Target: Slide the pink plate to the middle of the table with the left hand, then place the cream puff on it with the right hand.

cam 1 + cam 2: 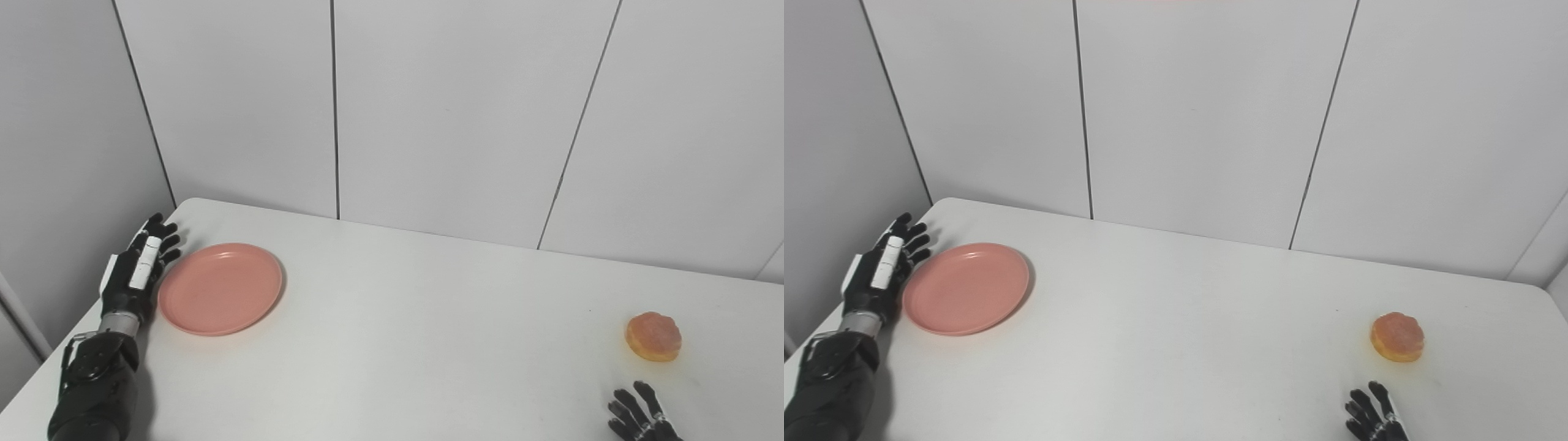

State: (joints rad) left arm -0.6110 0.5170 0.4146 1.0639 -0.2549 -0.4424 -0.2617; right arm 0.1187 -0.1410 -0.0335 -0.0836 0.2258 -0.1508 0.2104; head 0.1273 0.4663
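White table (429,318), set against pale panelled walls (465,110). Pink plate (220,288) lies flat at the far left of the table, well away from the middle, nothing on it.

Left hand (138,269) sits at the plate's left edge, fingers (160,231) stretched out straight and slightly apart, pointing toward the far side. Hand is on edge, its palm side turned toward the plate rim. Touching the rim or just beside it: cannot tell from either view. It has hold of nothing. Black forearm runs back along the left table edge to the near-left corner.

Cream puff (653,336), round and golden-orange, rests on the table at the near right, well apart from the plate.

Right hand (1373,416) shows only partly at the bottom edge, near side of the cream puff and a little to its left. Fingers spread, pointing up and away, clear of the puff, holding nothing.
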